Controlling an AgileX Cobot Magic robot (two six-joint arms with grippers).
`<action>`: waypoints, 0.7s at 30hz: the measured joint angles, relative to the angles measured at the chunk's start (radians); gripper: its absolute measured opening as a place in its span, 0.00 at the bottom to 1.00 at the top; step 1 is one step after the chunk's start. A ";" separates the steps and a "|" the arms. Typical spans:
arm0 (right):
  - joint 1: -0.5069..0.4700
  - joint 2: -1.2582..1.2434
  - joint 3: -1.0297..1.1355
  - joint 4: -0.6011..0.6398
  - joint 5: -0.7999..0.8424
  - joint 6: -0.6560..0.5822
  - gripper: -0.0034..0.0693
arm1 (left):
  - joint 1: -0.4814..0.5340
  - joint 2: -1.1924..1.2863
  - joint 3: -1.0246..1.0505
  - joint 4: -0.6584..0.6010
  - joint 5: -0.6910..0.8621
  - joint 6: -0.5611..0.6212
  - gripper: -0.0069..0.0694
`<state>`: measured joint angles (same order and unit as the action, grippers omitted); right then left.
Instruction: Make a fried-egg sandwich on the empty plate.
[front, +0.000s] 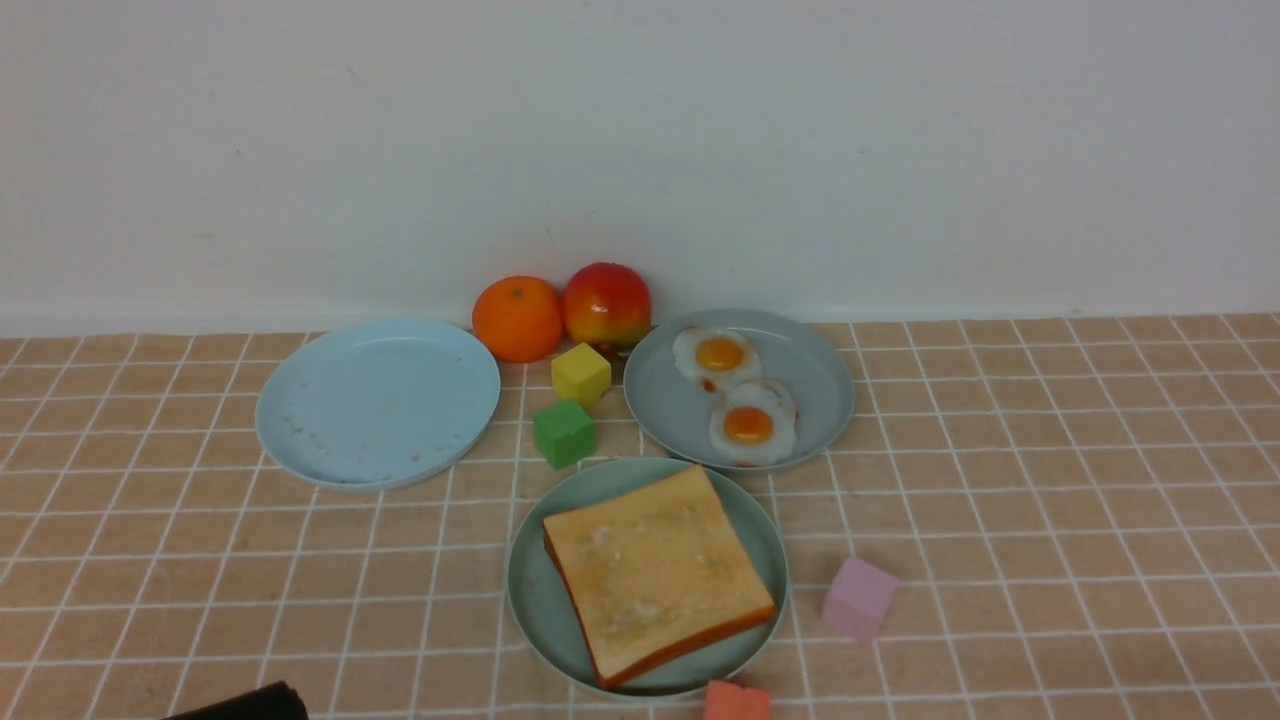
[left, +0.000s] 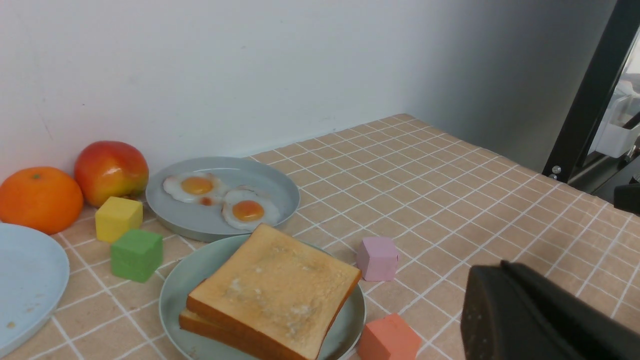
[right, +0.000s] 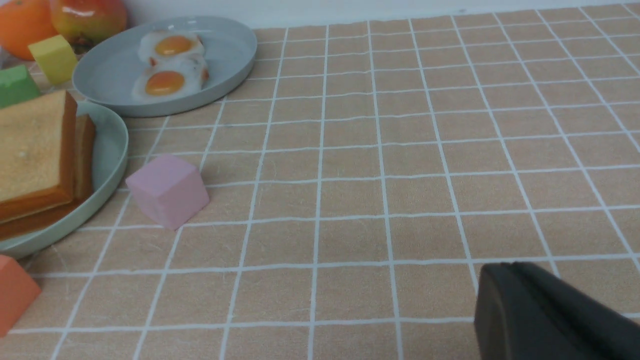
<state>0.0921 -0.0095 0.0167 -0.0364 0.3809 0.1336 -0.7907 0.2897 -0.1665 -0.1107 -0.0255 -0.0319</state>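
The mint-green plate (front: 530, 590) sits at the front centre with two golden toast slices (front: 655, 570) stacked on it. The lower slice peeks out in the left wrist view (left: 200, 324). I cannot see anything between the slices. Two fried eggs (front: 717, 356) (front: 752, 424) lie on the grey-blue plate (front: 820, 380) behind it. My left gripper (left: 502, 265) is shut and empty, raised well above the table to the left of the mint-green plate; only its black tip (front: 240, 703) shows in the front view. My right gripper (right: 510, 266) is shut and empty, to the right of the plates.
A pale sky-blue plate (front: 378, 400) lies at back left. An orange (front: 517, 318) and an apple (front: 606, 304) stand by the wall. Yellow (front: 581, 374), green (front: 564, 432), pink (front: 859, 598) and coral (front: 737, 701) cubes lie around the plates.
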 joint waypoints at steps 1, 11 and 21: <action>0.000 0.000 0.000 0.000 0.000 0.000 0.03 | 0.000 0.000 0.000 0.000 0.000 0.000 0.09; 0.000 0.000 0.000 0.000 0.000 0.000 0.04 | 0.000 0.000 0.000 0.000 0.000 0.000 0.10; 0.000 0.000 0.000 0.000 0.000 0.000 0.05 | 0.000 0.000 0.000 0.000 0.000 0.000 0.11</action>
<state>0.0921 -0.0095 0.0167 -0.0364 0.3809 0.1336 -0.7907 0.2897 -0.1665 -0.1107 -0.0255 -0.0319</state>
